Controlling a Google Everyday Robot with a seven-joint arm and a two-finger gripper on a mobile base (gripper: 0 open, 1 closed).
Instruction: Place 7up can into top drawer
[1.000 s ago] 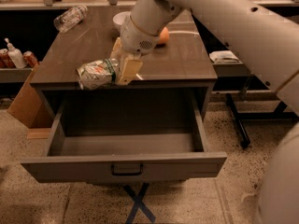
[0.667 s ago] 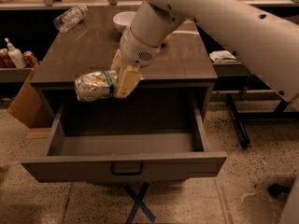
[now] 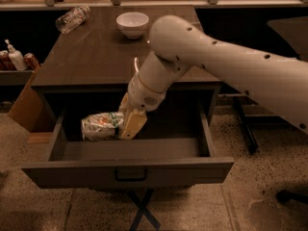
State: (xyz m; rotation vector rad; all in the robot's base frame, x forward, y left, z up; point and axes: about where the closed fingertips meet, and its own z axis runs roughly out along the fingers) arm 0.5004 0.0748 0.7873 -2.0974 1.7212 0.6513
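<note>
**Green-and-white can held low inside the open drawer**

The gripper (image 3: 124, 127) reaches down past the front edge of the dark cabinet top (image 3: 91, 61). Its jaws are clenched on one end of the 7up can (image 3: 100, 126). The can lies on its side and juts out from the jaws toward the left wall of the top drawer (image 3: 130, 170), which stands pulled fully out.

The placing step appears almost done, with the can already below the drawer's rim. Whether it rests on the floor beneath the jaws cannot be told.

The next move seems to call for a short descent if any gap remains, then letting the jaws part. The can is round and on its side, so it may roll once freed.

Room is tightest beyond the can's far end, where the left wall is near, and behind the jaws, where the arm passes over and in front of the cabinet edge. In front of the jaws and off to the other side, the grey floor lies open up to the drawer front and right wall. That leaves room to lift clear.

A white bowl (image 3: 133, 23) and a clear bottle (image 3: 72, 18) sit on the top, well behind the jaws and out of the way.
</note>
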